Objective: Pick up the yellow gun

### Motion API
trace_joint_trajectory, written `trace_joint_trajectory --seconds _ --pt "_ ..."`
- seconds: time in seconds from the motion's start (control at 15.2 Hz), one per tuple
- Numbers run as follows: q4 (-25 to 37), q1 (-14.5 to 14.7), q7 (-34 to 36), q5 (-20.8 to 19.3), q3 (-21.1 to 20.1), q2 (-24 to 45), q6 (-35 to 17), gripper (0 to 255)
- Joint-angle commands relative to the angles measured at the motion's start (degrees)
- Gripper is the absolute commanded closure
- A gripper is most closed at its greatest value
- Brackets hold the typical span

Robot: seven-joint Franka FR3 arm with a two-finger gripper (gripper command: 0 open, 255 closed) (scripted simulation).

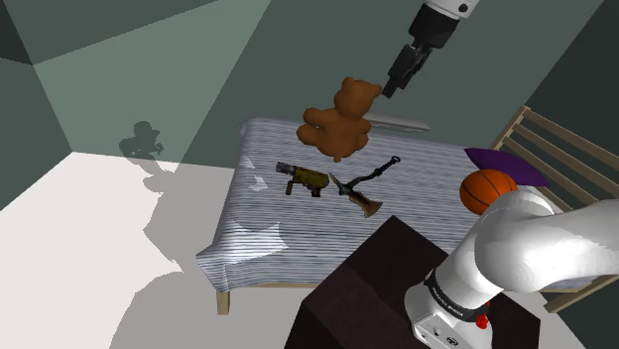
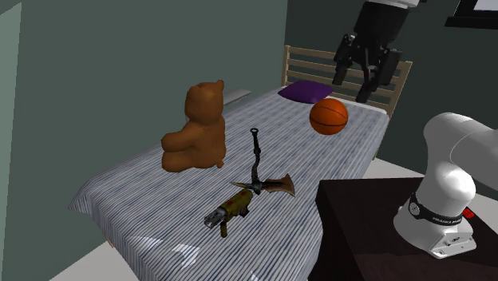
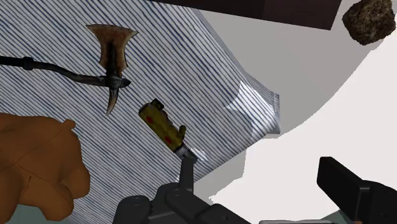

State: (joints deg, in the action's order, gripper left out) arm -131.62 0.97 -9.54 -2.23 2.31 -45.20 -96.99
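The yellow gun point(image 1: 303, 179) point(image 2: 231, 209) is a short olive-yellow piece with a dark barrel. It lies flat on the striped bed cover point(image 1: 248, 238), near the bed's foot end. In the wrist view the gun point(image 3: 162, 124) lies far below the hand, beyond the tip of the left-hand finger, with red spots on its body. My gripper point(image 1: 402, 74) point(image 2: 363, 76) point(image 3: 254, 191) hangs high above the bed, open and holding nothing, well away from the gun.
A brown teddy bear point(image 1: 340, 119) point(image 2: 195, 128) sits beside the gun. A long-handled axe point(image 1: 362, 188) point(image 2: 259, 172) point(image 3: 111, 60) lies just past it. An orange basketball point(image 1: 488, 190) and a purple pillow point(image 2: 307, 91) lie near the slatted headboard. The dark stand point(image 2: 359, 215) borders the bed.
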Motion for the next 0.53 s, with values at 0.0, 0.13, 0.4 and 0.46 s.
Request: trace_joint_trajectory --seconds 0.0,0.13,0.4,0.46 --pt "0.00 0.00 0.00 0.00 0.00 0.00 0.00 0" --pt "-2.43 0.29 -2.66 -0.59 1.64 1.24 -3.60 0" --pt "-6.29 0.89 -8.02 -1.59 4.99 4.87 -10.92 0" --pt "-7.04 1.06 -9.38 -1.79 5.84 6.02 -12.78 0"
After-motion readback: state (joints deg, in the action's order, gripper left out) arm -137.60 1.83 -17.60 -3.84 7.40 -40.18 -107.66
